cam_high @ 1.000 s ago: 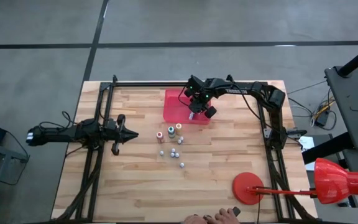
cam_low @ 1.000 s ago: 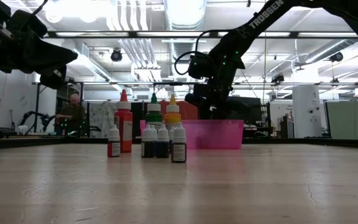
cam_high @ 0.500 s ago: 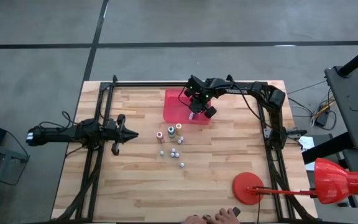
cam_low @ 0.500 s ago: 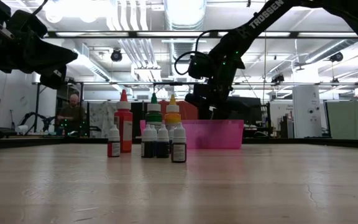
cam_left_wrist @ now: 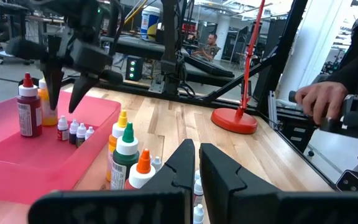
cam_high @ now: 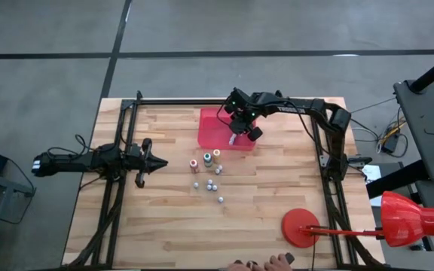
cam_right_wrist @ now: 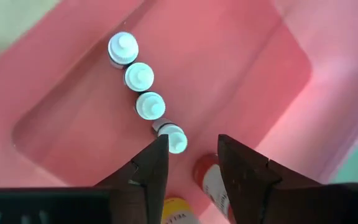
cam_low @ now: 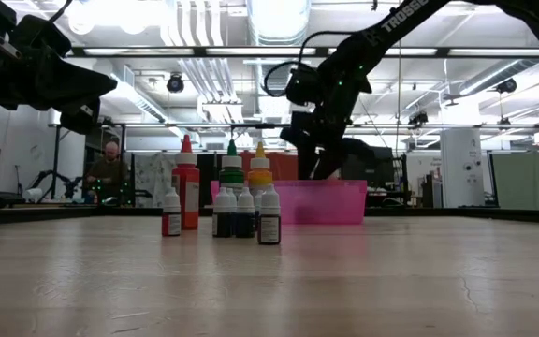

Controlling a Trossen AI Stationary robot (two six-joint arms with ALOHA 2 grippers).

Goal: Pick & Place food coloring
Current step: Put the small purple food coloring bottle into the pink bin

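Observation:
My right gripper (cam_high: 233, 138) hangs open above the red tray (cam_high: 209, 124) and points steeply down. Below it in the tray stands a row of several small white-capped food coloring bottles (cam_right_wrist: 145, 90), with a taller red bottle (cam_right_wrist: 207, 177) and a yellow one (cam_right_wrist: 176, 211) beside them. Its fingers (cam_right_wrist: 154, 165) stand clear above these bottles, with nothing between them. More food coloring bottles (cam_high: 209, 172) stand upright in a cluster on the table's middle. My left gripper (cam_high: 159, 162) waits shut at the table's left, pointing level toward that cluster.
A red round stand base (cam_high: 301, 226) sits near the front right corner. A person's hand (cam_high: 266, 263) shows at the near edge. Black arm frames (cam_high: 123, 150) run along both sides of the wooden table.
My right gripper has risen a little above the tray, staying over the same spot. The bottles in the tray and on the table stand as before.

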